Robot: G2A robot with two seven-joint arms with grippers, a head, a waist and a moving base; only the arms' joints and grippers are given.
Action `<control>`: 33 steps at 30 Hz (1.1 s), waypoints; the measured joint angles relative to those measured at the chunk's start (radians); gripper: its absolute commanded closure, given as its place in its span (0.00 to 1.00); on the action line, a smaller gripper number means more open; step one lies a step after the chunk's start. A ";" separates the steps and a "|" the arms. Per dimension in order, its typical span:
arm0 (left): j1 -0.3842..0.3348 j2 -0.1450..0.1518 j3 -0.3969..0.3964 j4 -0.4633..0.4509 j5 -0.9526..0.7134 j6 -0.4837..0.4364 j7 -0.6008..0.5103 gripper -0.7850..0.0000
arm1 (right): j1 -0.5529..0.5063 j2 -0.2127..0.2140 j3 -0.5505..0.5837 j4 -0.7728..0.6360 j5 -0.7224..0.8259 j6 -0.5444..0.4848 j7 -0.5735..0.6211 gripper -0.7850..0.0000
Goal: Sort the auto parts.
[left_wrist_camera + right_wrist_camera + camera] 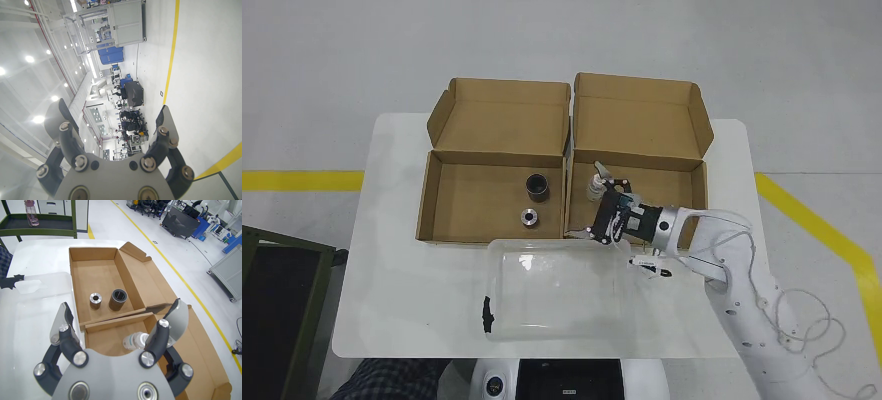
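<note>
Hovering over the inner side of the right cardboard box [697, 200], the right gripper [121, 305] has its two curved metal fingers, lined with ridged black pads, spread wide with nothing between them. Beneath one finger, inside that box, sits a small pale plastic bottle-shaped part [135, 342] with a white cap. The left cardboard box [427, 200] touches the right one side by side. Both are shallow brown corrugated trays with their lids folded back.

On the left box's floor stand two short upright metal cylinders, near each other but apart. One is a dark sleeve [117, 302] with a hollow, ribbed bore. The other is a bushing [95, 301] with a shiny flat top and a small centre hole.

A clear, round-cornered plastic bin [542, 300] sits on the white table [392, 300] just in front of both boxes, with a small black scrap [485, 315] on its rim. The left gripper [113, 105] points out at a factory hall, fingers likewise parted and holding nothing. A green shelf cart [282, 300] stands beside the table, and a yellow line [302, 180] crosses the grey floor.
</note>
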 measured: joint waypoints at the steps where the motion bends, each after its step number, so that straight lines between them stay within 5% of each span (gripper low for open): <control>1: 0.000 0.000 0.000 0.000 0.000 0.000 0.000 0.00 | -0.014 0.003 0.017 -0.004 0.001 0.002 -0.007 0.00; 17: 0.000 0.000 0.000 0.000 0.000 0.000 0.000 0.00 | -0.292 0.053 0.323 -0.102 0.007 0.021 -0.129 0.00; 33: 0.000 0.000 0.000 0.000 0.000 0.000 0.000 0.00 | -0.450 0.083 0.528 -0.176 -0.009 -0.024 -0.212 0.00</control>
